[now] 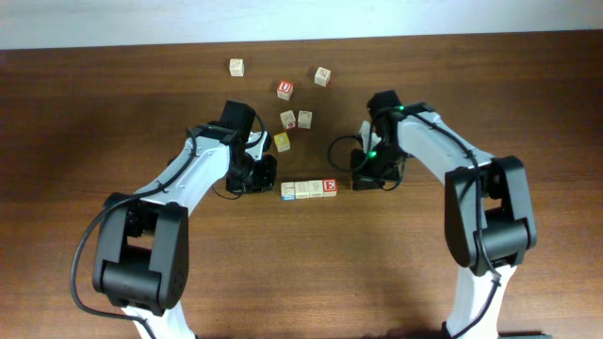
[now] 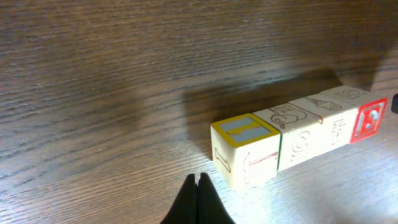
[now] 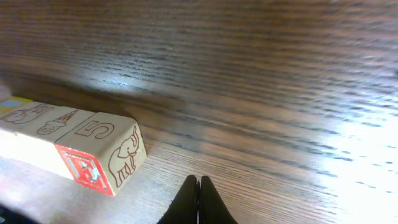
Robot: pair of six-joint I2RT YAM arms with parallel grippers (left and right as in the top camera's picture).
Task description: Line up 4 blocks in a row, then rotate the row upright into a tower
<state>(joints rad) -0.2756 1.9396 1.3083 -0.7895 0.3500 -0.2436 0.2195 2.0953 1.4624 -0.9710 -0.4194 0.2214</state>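
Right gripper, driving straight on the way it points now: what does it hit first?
Probably bare table. The shut right gripper points past the row's end block, the elephant-faced one, which lies left of that line.

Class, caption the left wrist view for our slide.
Shut left pincer near one end of a row of blocks on the table.

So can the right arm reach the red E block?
Probably yes. The right gripper sits close beside the red E block, with only bare table between them. Its fingers are shut, so they'd have to open first.
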